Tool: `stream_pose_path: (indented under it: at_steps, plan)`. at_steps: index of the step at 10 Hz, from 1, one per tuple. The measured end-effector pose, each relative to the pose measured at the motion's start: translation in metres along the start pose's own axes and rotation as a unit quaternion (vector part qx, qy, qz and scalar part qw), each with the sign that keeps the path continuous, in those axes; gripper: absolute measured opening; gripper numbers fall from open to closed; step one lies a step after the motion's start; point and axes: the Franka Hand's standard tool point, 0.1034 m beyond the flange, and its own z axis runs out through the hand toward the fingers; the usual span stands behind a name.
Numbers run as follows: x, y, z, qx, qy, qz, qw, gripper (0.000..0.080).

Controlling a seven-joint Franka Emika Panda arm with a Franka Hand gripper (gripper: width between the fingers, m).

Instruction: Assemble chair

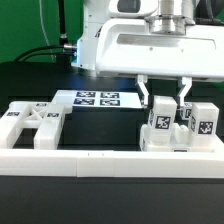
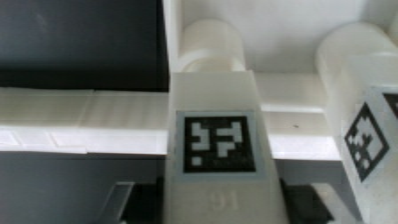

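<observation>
**Exterior view.**
- Item: matte white blocky plastic chair leg (image 1: 160, 122) with a black-and-white square tag on its face. It stands upright at the exterior view's right, in a white base piece.
- It is just behind the long low white border rail (image 1: 100, 160).
- Two similar white tagged neighbouring blocks (image 1: 203, 122) stand close beside it, further to the right.
- A flat white notched frame piece (image 1: 33, 125) lies well apart, at the exterior view's left.
- The marker board (image 1: 95, 98) lies further back, between the two groups.
- The end effector (image 1: 165, 100) hangs directly over the leg group. Its fingers point down and are closed on the leg, and it holds the leg.

**Wrist view.**
- The chair leg (image 2: 219, 120) fills the centre, tag facing the camera. Its rounded far end is visible, only slightly soft.
- The end effector (image 2: 219, 208) straddles the leg, jaws closed on it, with a dark finger on each side.
- A neighbouring block (image 2: 365, 125) sits just beside the leg.

**Handling notes (judgement).**
- The leg is probably rigid, light and not fragile.
- The smooth plastic is likely somewhat slippery, so the leg may twist in a loose grip.
- Best hold: the two flat parallel side faces, around the tag's height and centred.
- The narrow gap to the neighbouring block leaves little room for the finger on that side, and a nudge could topple the block.
</observation>
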Motion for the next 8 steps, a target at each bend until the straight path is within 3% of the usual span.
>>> stream_pose_path:
  at_steps: [2, 4, 8]
  plan:
    - [0.000, 0.000, 0.000, 0.000, 0.000, -0.001, 1.000, 0.0290]
    - [0.001, 0.001, 0.000, 0.000, 0.000, -0.002, 1.000, 0.0604]
    - [0.024, 0.027, -0.017, -0.001, -0.017, -0.021, 1.000, 0.0649]
